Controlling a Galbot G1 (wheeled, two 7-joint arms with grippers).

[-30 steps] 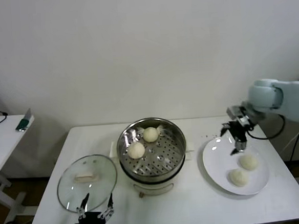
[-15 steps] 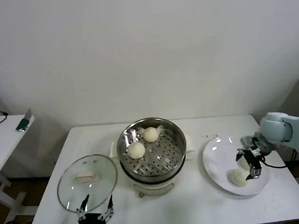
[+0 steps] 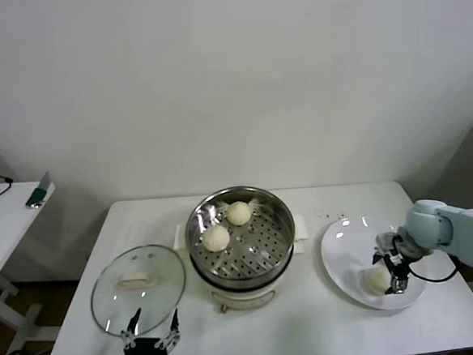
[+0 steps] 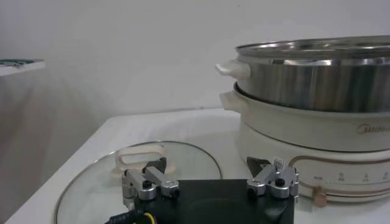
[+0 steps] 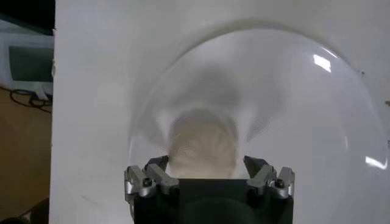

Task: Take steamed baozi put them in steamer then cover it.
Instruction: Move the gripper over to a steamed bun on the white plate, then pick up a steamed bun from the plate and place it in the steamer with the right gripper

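Observation:
The steel steamer on its white pot base holds two baozi. It also shows in the left wrist view. A third baozi lies on the white plate. My right gripper is low over the plate, open, with its fingers on either side of this baozi, not closed on it. The fourth baozi is hidden by the right arm. The glass cover lies flat on the table left of the steamer. My left gripper is open and empty by the cover's near edge.
The plate sits near the table's right edge. A side table with small items stands at the far left. The wall runs close behind the table.
My right gripper came down from above the plate's far edge and toward me, and now straddles the near baozi on the plate. The left arm has not moved.

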